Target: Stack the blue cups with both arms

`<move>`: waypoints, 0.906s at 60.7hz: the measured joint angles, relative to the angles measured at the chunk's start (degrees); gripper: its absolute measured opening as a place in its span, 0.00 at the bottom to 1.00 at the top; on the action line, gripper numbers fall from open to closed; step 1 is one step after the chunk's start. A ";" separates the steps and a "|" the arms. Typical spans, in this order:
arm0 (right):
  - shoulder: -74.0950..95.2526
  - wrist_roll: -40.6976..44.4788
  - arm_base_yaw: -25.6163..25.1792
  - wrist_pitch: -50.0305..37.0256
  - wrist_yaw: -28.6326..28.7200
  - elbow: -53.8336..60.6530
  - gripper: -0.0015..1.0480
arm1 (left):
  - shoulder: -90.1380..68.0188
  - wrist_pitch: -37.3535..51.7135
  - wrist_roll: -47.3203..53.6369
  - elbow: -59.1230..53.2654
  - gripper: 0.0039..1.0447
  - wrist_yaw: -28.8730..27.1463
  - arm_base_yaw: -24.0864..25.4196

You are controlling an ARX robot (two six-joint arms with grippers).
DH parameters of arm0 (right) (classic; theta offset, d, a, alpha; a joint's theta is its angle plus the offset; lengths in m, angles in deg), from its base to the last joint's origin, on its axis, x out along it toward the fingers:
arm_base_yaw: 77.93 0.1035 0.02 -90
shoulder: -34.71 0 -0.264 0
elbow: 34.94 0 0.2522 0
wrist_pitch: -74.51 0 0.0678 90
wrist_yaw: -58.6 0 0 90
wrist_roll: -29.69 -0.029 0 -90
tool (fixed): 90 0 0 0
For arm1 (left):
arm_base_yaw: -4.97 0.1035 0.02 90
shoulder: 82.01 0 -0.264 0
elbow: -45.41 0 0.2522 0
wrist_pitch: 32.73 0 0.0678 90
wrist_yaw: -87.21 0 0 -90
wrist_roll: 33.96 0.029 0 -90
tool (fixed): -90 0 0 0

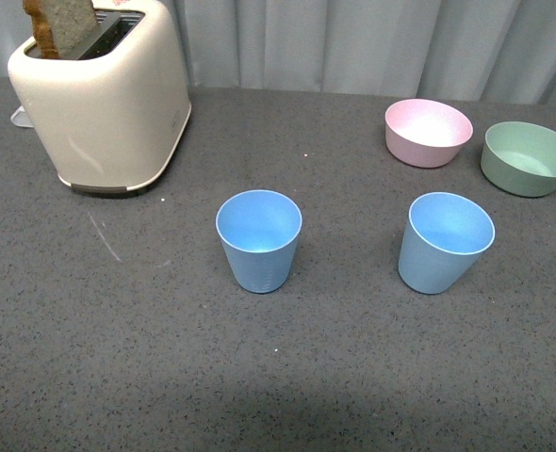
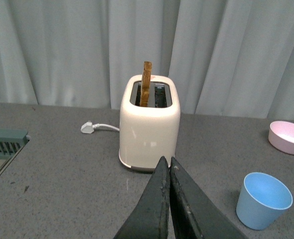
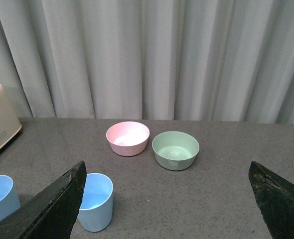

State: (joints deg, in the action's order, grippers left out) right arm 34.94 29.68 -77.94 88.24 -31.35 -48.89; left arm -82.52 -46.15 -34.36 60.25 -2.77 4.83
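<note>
Two light-blue cups stand upright and apart on the grey table: one (image 1: 259,240) in the middle, the other (image 1: 445,242) to its right. Neither arm shows in the front view. In the left wrist view my left gripper (image 2: 169,167) is shut with nothing in it, its tips pointing at the toaster, and one blue cup (image 2: 263,200) stands off to the side. My right gripper (image 3: 167,172) is open wide and empty. One blue cup (image 3: 95,202) sits just beside one of its fingers (image 3: 52,209), and the other cup (image 3: 1,198) lies partly behind that finger.
A cream toaster (image 1: 104,104) with a slice of bread stands at the back left, its plug (image 2: 88,128) lying to its left. A pink bowl (image 1: 428,132) and a green bowl (image 1: 529,157) sit at the back right. A grey-green rack (image 2: 2,144) shows at the left wrist view's edge.
</note>
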 joint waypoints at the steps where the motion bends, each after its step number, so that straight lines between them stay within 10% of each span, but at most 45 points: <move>1: 0.00 0.00 0.00 0.00 0.00 0.00 0.91 | 0.13 -0.07 0.00 0.00 0.03 0.00 0.00; 11: 0.00 0.00 0.00 0.00 0.00 0.00 0.91 | 0.22 -0.20 -0.02 0.00 0.06 0.00 0.00; 28: 5.31 14.08 -0.81 4.07 5.64 -1.81 0.91 | 0.26 -0.22 -0.02 0.00 0.61 0.00 0.00; 40: 26.88 18.45 0.68 -9.16 3.19 -4.96 0.91 | 0.28 -0.22 0.00 0.00 0.95 0.00 0.00; 55: 60.89 11.26 2.03 -20.46 1.68 -15.78 0.91 | 0.28 -0.22 0.11 0.00 0.94 0.00 0.00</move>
State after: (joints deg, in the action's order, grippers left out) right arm 95.84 40.94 -75.90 67.78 -29.67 -64.67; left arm -82.24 -46.37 -34.25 60.25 -2.77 4.83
